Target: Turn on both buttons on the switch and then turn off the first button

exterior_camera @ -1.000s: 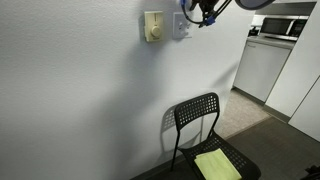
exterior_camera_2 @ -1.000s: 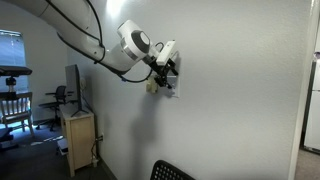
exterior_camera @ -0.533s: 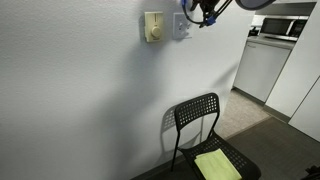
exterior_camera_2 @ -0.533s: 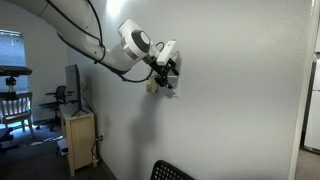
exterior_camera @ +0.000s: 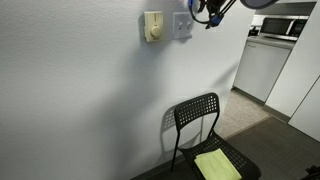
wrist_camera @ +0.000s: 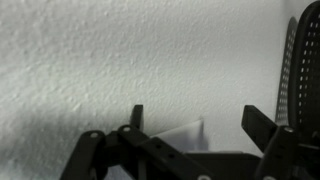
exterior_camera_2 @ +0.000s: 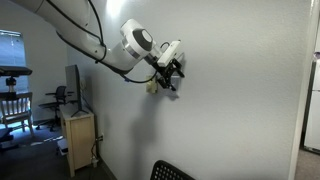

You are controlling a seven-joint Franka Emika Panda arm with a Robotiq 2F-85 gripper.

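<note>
High on the wall, the switch (exterior_camera: 182,23) sits just right of a beige box (exterior_camera: 153,26). Its whole face now shows: half a second ago the pincer (exterior_camera: 207,17) covered its right edge, and it has since drawn back to the right, off the plate. In the wrist view the fingers (wrist_camera: 136,118) stand apart with only wall and a corner of the switch plate showing between them, so the pincer is open and grips nothing. That retreat suggests a press has just ended. The buttons (exterior_camera: 180,24) are too small to tell whether either is on. The next move is probably a fresh approach to a rocker.
</note>
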